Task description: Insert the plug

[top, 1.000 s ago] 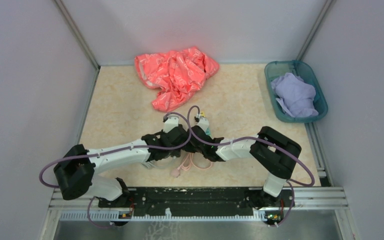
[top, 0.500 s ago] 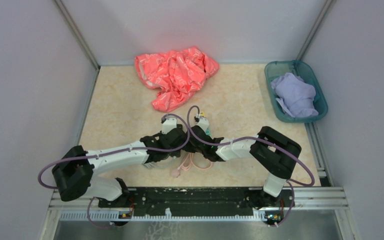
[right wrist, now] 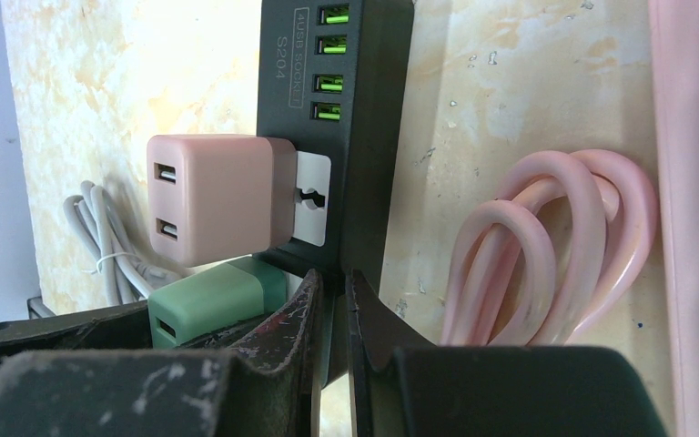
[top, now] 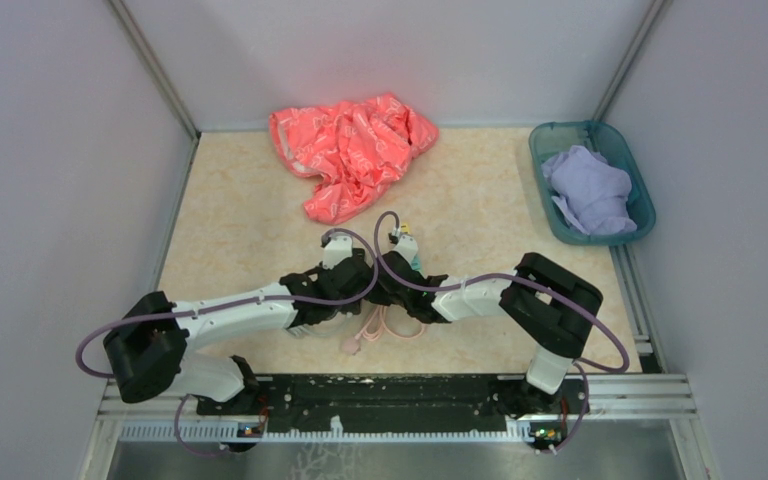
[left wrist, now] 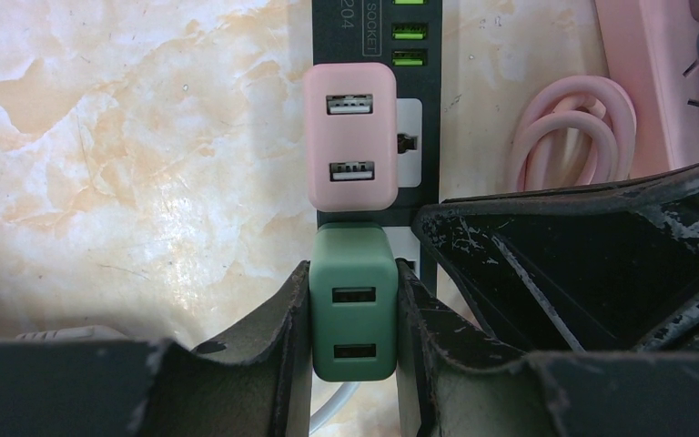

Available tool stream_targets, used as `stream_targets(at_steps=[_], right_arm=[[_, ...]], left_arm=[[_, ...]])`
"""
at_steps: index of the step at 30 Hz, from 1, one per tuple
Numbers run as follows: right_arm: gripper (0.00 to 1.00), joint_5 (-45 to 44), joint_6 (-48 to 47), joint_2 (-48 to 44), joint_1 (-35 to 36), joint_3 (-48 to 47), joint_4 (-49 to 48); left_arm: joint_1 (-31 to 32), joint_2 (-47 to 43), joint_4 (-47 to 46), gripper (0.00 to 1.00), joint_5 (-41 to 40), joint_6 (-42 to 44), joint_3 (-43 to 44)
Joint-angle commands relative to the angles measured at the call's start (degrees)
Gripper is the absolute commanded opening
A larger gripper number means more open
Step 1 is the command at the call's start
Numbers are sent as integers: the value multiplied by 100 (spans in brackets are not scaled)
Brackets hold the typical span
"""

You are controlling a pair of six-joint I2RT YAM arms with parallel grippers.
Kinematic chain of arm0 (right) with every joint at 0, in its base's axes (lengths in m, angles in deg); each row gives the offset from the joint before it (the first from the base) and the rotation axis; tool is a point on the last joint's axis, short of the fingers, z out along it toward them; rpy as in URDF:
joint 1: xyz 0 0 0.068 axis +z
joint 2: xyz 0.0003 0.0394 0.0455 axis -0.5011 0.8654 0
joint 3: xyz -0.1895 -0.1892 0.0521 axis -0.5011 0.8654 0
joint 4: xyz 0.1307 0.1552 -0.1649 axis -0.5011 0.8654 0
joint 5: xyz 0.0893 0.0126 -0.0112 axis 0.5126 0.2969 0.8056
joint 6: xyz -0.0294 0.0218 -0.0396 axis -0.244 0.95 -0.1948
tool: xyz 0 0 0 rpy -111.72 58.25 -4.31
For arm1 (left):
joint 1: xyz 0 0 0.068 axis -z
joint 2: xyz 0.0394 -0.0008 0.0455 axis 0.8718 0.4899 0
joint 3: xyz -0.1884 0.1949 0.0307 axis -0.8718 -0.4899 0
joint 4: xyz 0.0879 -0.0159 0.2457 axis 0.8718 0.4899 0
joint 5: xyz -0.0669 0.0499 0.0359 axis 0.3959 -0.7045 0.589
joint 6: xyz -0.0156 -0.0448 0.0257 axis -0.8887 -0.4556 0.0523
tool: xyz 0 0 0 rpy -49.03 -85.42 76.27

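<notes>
A black power strip (left wrist: 423, 55) lies on the table. A pink USB charger plug (left wrist: 350, 137) sits in one of its sockets. Below it, a green USB charger plug (left wrist: 353, 314) stands on the strip, and my left gripper (left wrist: 353, 319) is shut on its two sides. In the right wrist view the strip (right wrist: 364, 109), the pink plug (right wrist: 214, 196) and the green plug (right wrist: 214, 305) all show. My right gripper (right wrist: 334, 305) is shut on the strip's edge. In the top view both grippers (top: 375, 285) meet at the table's middle, hiding the strip.
A coiled pink cable (right wrist: 546, 246) lies right of the strip, beside a pink power strip (right wrist: 692, 182). A bundled white cable (right wrist: 109, 246) lies left of it. An orange-pink cloth (top: 350, 150) lies at the back. A teal basket (top: 548, 190) holding a lilac cloth stands at the back right.
The left arm has shifted very slightly; the right arm has not moved and the grips look the same.
</notes>
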Motion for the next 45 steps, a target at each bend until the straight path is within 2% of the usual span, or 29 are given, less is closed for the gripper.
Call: stream_targets(at_steps=[1, 4, 10, 17, 26, 30, 33, 39, 42, 45], right_arm=[[10, 40, -175, 145, 85, -129, -20], [10, 34, -185, 105, 87, -119, 33], [10, -73, -229, 18, 85, -116, -17], [10, -123, -302, 3, 85, -190, 23], [11, -123, -360, 11, 86, -296, 42], [11, -140, -374, -48, 87, -330, 72], [13, -159, -431, -107, 85, -363, 72], [15, -242, -580, -253, 90, -423, 176], [15, -267, -610, -267, 85, -414, 206], [15, -265, -613, -245, 94, -390, 195]], left_arm=[[617, 1080, 815, 0, 2369, -596, -699], [618, 1030, 584, 0, 2582, -636, -857], [603, 662, 1132, 0, 2009, -623, -298], [456, 312, 1446, 13, 1445, -518, 185], [342, -213, 1507, 40, 763, -562, 596], [322, -385, 1506, 56, 598, -602, 697], [283, -535, 1446, 64, 536, -587, 715], [71, -901, 1399, 67, 548, -444, 692], [-130, -980, 1386, 63, 614, -345, 606], [-334, -954, 1301, 53, 823, -156, 579]])
